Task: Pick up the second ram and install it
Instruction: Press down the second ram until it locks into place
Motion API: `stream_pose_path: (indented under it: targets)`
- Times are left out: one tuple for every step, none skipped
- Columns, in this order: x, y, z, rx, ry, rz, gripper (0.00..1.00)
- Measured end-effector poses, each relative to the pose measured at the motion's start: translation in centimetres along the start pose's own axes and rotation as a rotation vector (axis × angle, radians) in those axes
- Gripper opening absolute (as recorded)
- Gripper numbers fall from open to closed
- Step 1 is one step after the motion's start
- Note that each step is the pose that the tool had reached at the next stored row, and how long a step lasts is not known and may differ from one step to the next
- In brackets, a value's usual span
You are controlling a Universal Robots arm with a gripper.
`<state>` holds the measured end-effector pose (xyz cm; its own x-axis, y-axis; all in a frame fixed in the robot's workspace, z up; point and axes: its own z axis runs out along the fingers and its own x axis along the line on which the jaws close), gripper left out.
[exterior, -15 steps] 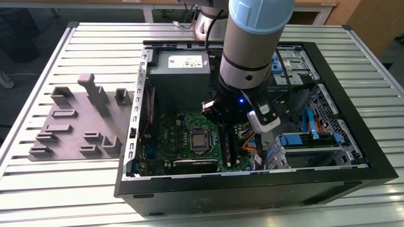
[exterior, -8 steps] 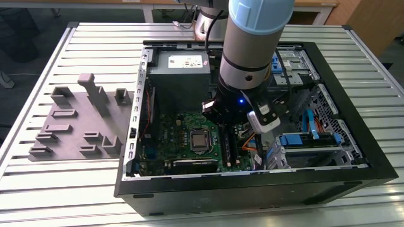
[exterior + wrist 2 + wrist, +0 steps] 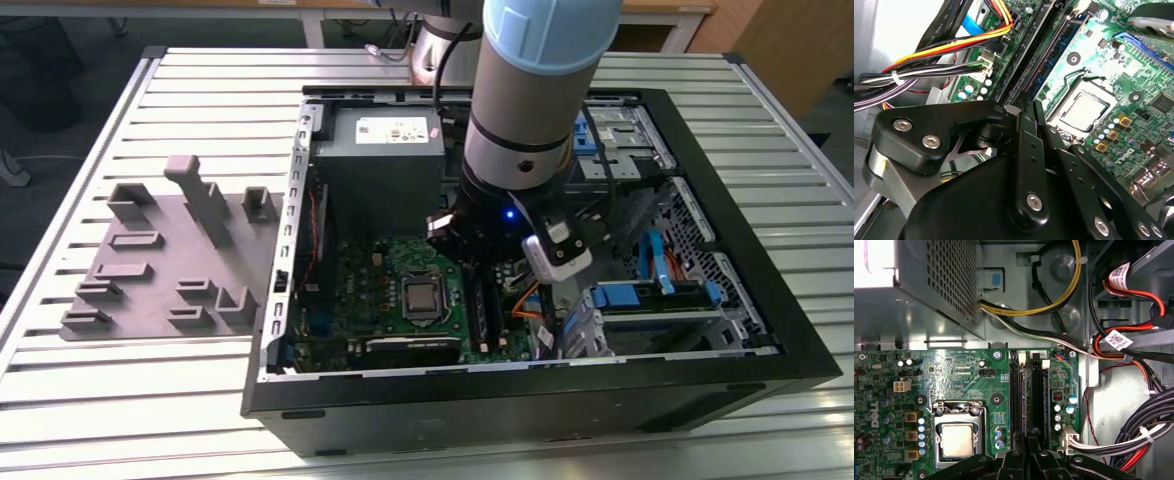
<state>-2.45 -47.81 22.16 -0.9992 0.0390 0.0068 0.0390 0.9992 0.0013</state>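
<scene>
Gripper [image 3: 1026, 444] first: we see it low inside the open computer case [image 3: 747, 340], hanging off the arm [image 3: 534, 100] over the right part of the motherboard [image 3: 354, 290] as the exterior view shows it. In both wrist views its fingers [image 3: 1026, 150] are pinched close together, clenched on the second ram [image 3: 1026, 400]. We see the second ram as a thin dark strip, edge-on, running away from the fingertips. It stands in line with the long black slots [image 3: 1016, 400], between two of them, and just beside the processor [image 3: 957, 439]. How deep it sits among the slots we cannot tell.

On the exterior view's left, the gray holder [image 3: 174, 260] lies on the slatted table [image 3: 80, 380], well apart from the gripper.

As for writing, we note a white label [image 3: 394, 128] on the gray power supply [image 3: 380, 160] at the far side of the case, and white tags [image 3: 1117, 340] wrapped on the red and black cables [image 3: 1139, 330]. The board carries small white print, too fine for us to make out.
</scene>
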Motion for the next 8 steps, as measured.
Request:
stream_pose_path:
  targets:
    - [0.00,0.00,0.03,0.0000,0.0000,0.000,0.13]
    - [0.00,0.00,0.08,0.0001,0.0000,-0.001,0.13]
    - [0.00,0.00,0.10,0.0001,0.0000,-0.001,0.13]
    - [0.00,0.00,0.11,0.0004,0.0001,-0.001,0.13]
    - [0.00,0.00,0.11,0.0004,0.0001,-0.002,0.13]
    - [0.00,0.00,0.11,0.0004,0.0001,-0.002,0.13]
    - [0.01,0.00,0.12,0.0002,0.0000,-0.002,0.13]
    - [0.03,0.00,0.12,0.0002,0.0000,-0.002,0.13]
